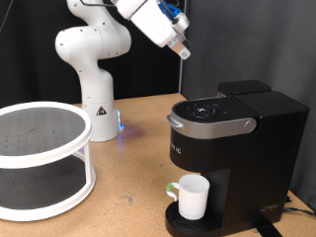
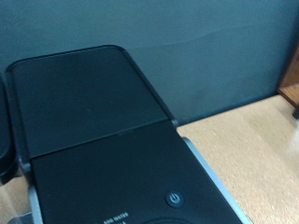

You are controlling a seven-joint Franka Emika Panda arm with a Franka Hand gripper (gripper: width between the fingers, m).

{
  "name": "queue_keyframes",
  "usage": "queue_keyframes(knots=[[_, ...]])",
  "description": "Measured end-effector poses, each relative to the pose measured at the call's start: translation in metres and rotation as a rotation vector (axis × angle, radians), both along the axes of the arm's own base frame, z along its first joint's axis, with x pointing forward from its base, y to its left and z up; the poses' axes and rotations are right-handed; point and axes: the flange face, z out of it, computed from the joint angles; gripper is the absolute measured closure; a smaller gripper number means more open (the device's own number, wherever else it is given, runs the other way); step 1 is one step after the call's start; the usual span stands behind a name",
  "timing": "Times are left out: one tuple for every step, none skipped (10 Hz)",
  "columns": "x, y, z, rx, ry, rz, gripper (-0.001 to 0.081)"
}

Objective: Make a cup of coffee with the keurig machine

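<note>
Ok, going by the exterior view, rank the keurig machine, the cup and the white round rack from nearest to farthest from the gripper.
1. keurig machine, just below the gripper, right side.
2. cup, lower, on the machine's drip tray.
3. white round rack, far left.

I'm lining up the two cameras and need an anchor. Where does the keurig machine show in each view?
Exterior view: the keurig machine fills the lower right, with the cup on its drip tray and the gripper in the air above it.
Wrist view: the keurig machine is seen from above, filling the left and centre.
Shared landmark: the machine's flat black rear lid.
</note>
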Motion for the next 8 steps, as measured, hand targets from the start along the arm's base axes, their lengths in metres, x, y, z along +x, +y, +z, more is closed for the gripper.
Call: queue_keyframes(knots=[[-0.001,0.007,0.004,-0.021,-0.005,0.07,0.0003],[0.0,0.014,0.011,-0.06,0.0,0.161,0.0003],[0.003,0.022,0.022,-0.112,0.013,0.237,0.0003],[0.008,0.029,0.03,-0.166,0.027,0.288,0.0003],[0.017,0.036,0.036,-0.2,0.045,0.29,0.0003],[0.026,0.044,0.04,-0.198,0.069,0.251,0.0003],[0.035,0.048,0.04,-0.195,0.093,0.219,0.0003],[0.035,0.048,0.039,-0.198,0.086,0.23,0.0003]])
